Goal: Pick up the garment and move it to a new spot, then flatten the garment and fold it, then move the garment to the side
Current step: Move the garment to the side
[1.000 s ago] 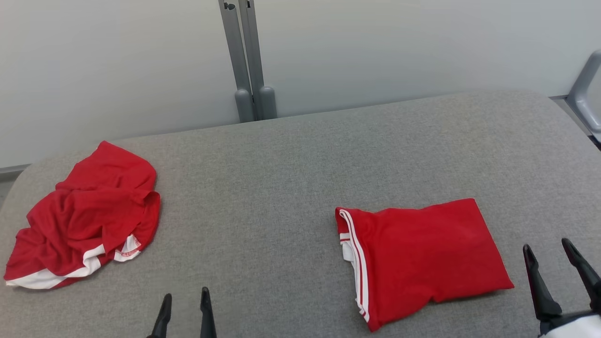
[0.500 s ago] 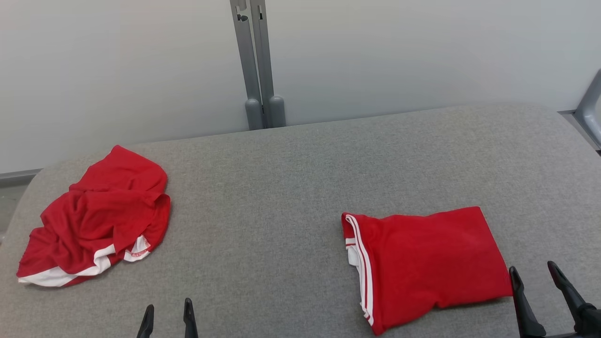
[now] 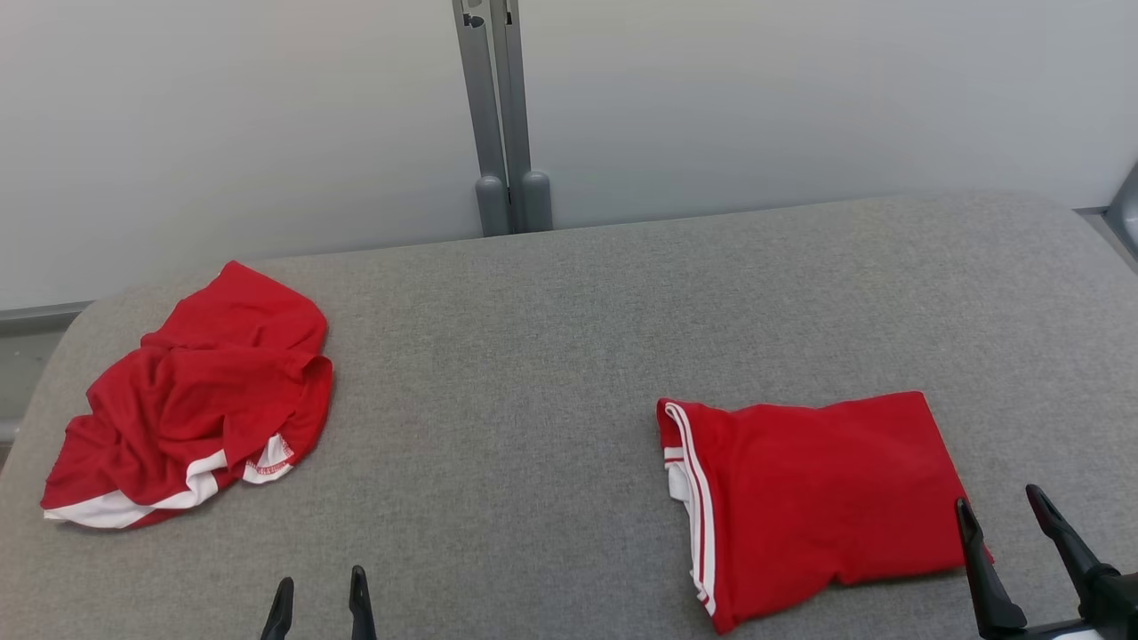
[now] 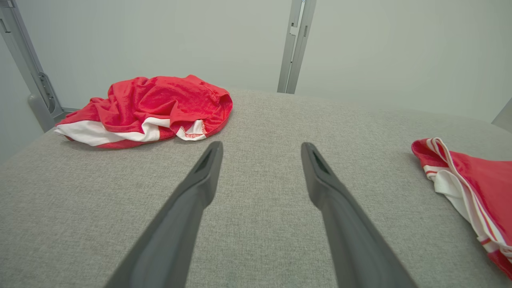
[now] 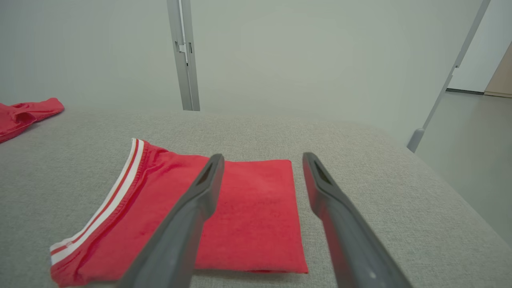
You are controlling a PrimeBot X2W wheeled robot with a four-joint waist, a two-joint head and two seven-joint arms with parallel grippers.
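Presently noted: crumpled garment on bench, at 10 o'clock of left fingers, well apart, long axis 7-to-1. Left fingers nearer, spread, empty. Right fingers spread, empty, by folded garment.

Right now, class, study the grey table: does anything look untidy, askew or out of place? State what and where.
The crumpled red garment at the left of the table lies bunched, white trim twisted out. The folded red garment on the right is neat, only slightly skewed. Nothing looks spilled or damaged.
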